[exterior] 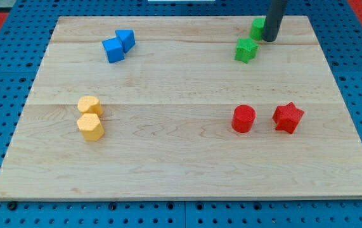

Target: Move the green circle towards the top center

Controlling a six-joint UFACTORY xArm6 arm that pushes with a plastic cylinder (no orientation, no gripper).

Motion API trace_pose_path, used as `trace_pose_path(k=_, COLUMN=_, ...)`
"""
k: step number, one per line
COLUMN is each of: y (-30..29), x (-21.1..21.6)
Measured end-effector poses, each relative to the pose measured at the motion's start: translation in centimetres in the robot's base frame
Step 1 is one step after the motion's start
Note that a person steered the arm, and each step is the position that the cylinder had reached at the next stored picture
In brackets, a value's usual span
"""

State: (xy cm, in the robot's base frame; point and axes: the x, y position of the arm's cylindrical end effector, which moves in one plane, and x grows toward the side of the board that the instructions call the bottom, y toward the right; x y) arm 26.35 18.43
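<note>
The green circle [257, 28] sits near the view's top right and is partly hidden behind my rod. My tip [269, 39] rests on the board, touching or almost touching the circle's right side. A green star [246, 49] lies just below and left of the circle, a short way left of my tip.
Two blue blocks [118, 45] touch each other at the top left. A yellow heart [89, 106] and a yellow hexagon [90, 126] touch at the left. A red circle [243, 118] and a red star [288, 117] lie at the lower right. The wooden board [181, 158] ends close above my tip.
</note>
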Motion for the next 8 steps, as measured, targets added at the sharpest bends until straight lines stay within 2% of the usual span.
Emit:
trace_pose_path(k=1, y=0.3, x=0.0)
trace_pose_path(k=3, y=5.2, x=-1.1)
trace_pose_path(k=4, y=5.2, x=-3.0)
trace_pose_path(k=5, y=5.2, x=-3.0)
trace_pose_path(k=6, y=4.7, x=-3.0)
trace_pose_path(k=8, y=-4.1, x=-3.2)
